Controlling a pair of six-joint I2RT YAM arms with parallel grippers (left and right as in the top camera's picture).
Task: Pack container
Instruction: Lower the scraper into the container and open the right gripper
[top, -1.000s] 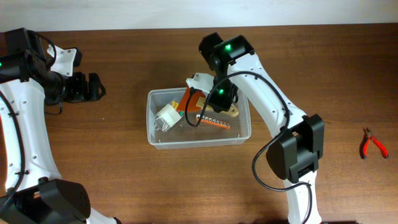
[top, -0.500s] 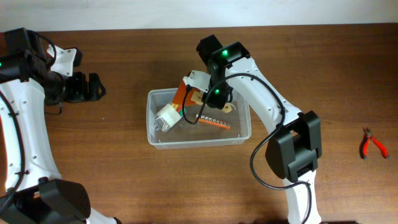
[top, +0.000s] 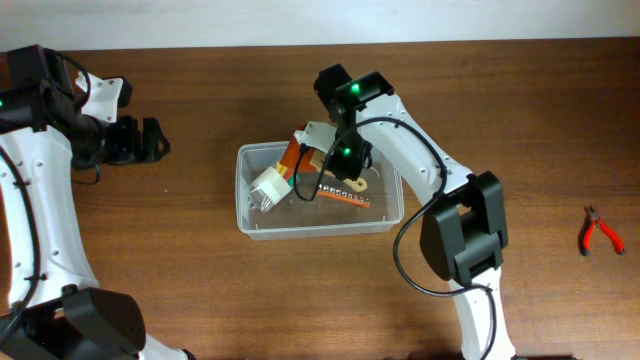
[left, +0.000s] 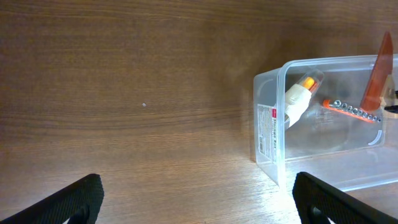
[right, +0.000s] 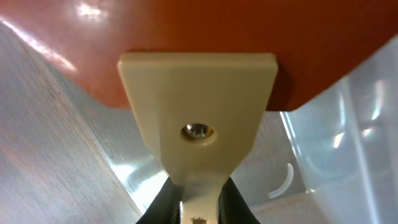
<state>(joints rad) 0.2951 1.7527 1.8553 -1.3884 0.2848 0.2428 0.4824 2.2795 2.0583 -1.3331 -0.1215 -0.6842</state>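
The clear plastic container sits mid-table. It holds an orange rail of sockets and a white and yellow tool. My right gripper is over the container's back edge. It is shut on the cream handle of a scraper whose orange blade leans into the tub. The right wrist view shows the jaws clamped on that handle, with the container wall behind. My left gripper is open and empty far to the left of the container, its fingers wide apart.
Red-handled pliers lie on the wood table at the far right. In the left wrist view the white tool and the socket rail show through the tub wall. Bare wood lies between the left gripper and the tub.
My right gripper has shifted a little left and towards the front with the scraper, tilting the blade over the tub's back-left part. The left arm has not moved.
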